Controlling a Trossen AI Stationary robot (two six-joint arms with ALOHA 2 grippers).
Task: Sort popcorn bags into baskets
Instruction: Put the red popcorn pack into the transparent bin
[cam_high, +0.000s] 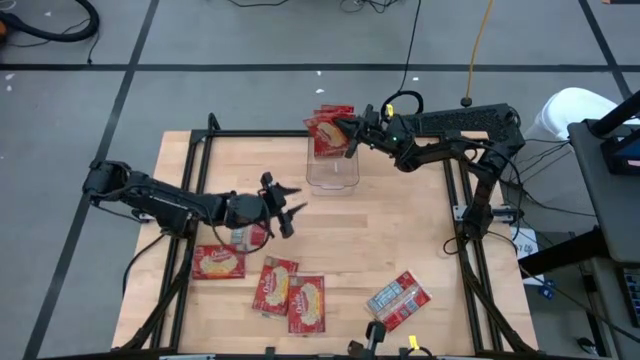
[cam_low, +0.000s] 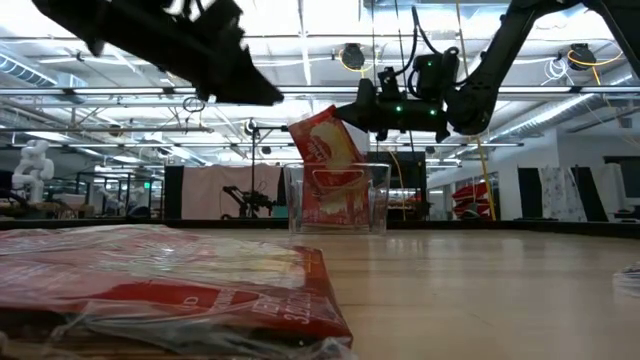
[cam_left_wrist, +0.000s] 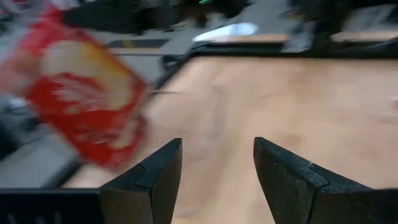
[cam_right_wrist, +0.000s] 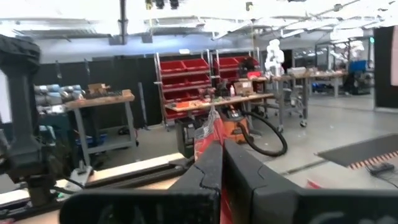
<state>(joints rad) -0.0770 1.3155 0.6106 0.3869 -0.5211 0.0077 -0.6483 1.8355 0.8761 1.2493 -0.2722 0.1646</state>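
My right gripper (cam_high: 346, 131) reaches in from the table's right and is shut on a red popcorn bag (cam_low: 322, 143) above the clear basket (cam_high: 333, 172) at the far middle of the table. Another red bag (cam_low: 345, 200) stands inside the basket. My left gripper (cam_high: 293, 203) hovers open over the table's middle left with nothing between its fingers (cam_left_wrist: 163, 171). Three red bags (cam_high: 218, 262) (cam_high: 274, 284) (cam_high: 306, 304) and a silvery-blue one (cam_high: 398, 298) lie flat near the front edge. Another bag (cam_high: 248, 237) lies under my left arm. My right gripper pinches the red bag's upper edge (cam_right_wrist: 207, 132) between its two shut fingers. The fingers come nearly level from the table's right. The bag hangs tilted below them, and its lower end (cam_low: 318, 185) dips into the basket's open top.
Black frame rails (cam_high: 200, 140) run along the table's edges. Bare wood (cam_high: 400, 230) lies between the basket and the bags at the front. Cables and a white object (cam_high: 570, 110) sit off the table to the right.
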